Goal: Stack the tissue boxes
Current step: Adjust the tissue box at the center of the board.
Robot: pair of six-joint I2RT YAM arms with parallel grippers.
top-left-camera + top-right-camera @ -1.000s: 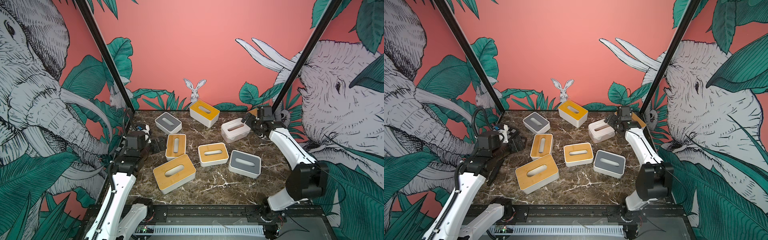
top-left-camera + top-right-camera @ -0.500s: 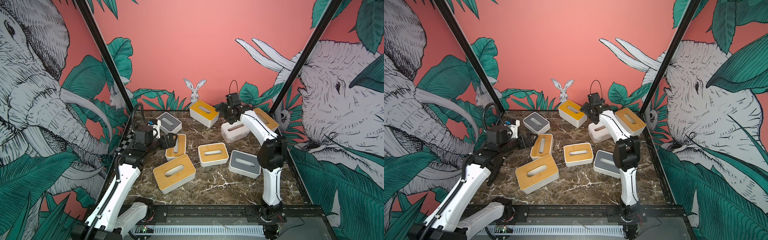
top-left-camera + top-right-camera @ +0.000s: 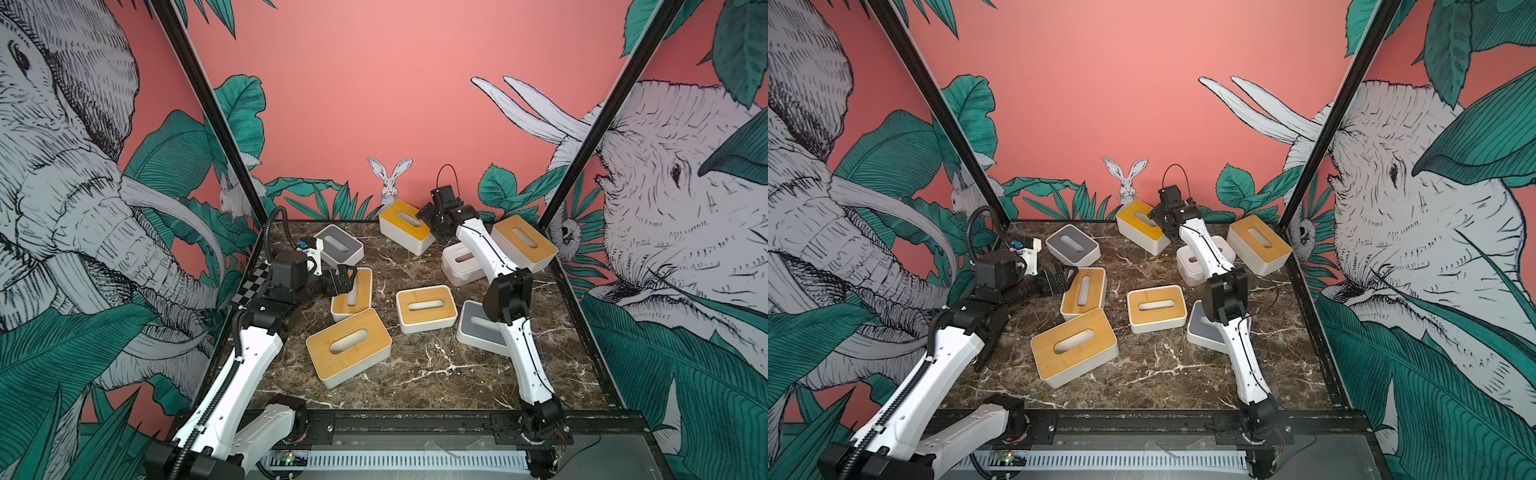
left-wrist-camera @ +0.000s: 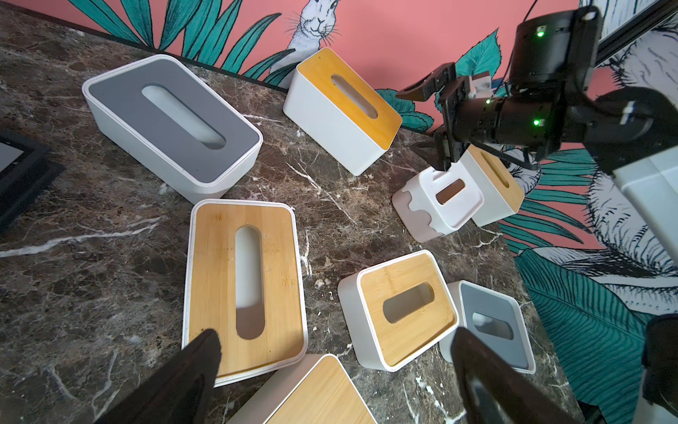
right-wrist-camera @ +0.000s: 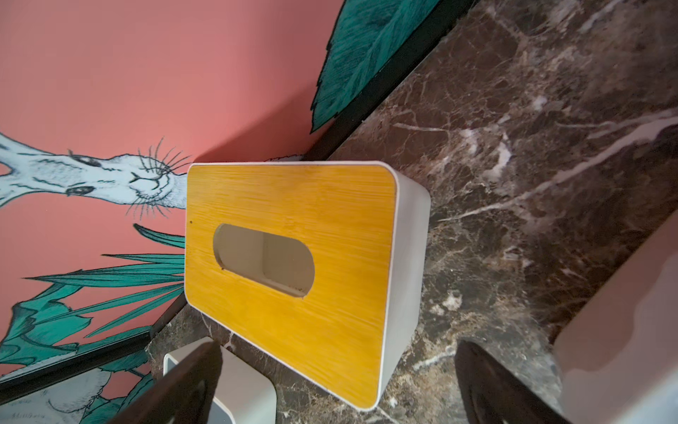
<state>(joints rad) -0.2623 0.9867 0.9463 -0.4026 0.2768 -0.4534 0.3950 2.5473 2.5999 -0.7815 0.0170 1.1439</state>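
My left pincer (image 3: 346, 278) is spread wide and pinches nothing. It hangs over the edge of a low bamboo-lid box (image 3: 357, 299), near a grey-lid box (image 3: 338, 248). My right pincer (image 3: 434, 224) (also spread, also empty) hangs at the yellow-lid box by the back wall (image 3: 401, 222). The tissue boxes (image 3: 424, 305) each stand on the marble table (image 3: 415, 374), none upon another.

The right arm (image 3: 524, 353) hides part of the near-right grey box (image 3: 473, 332) and the drip-sided box (image 3: 455, 266).
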